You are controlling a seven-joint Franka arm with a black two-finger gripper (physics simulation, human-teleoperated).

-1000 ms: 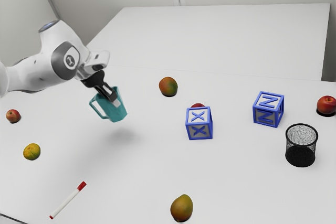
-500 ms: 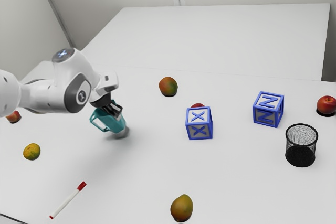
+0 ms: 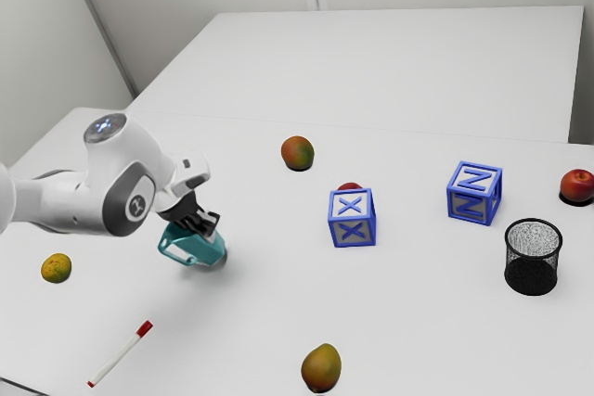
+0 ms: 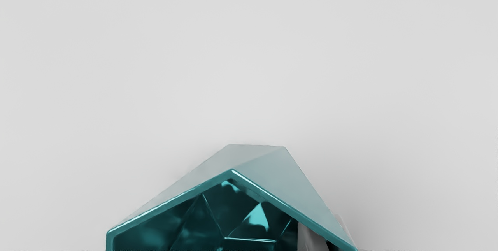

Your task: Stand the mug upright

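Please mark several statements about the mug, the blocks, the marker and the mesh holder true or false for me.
1. The pincer is closed on the wall of the mug. True.
2. The mug is upright. False: it is tilted.
3. A red fruit is partly hidden behind the X block. True.
4. The X block is closer than the N block to the mesh holder. False: the N block is closer.
5. The marker has its red cap at the end toward the exterior view's left. False: the cap is at the end toward that view's right.
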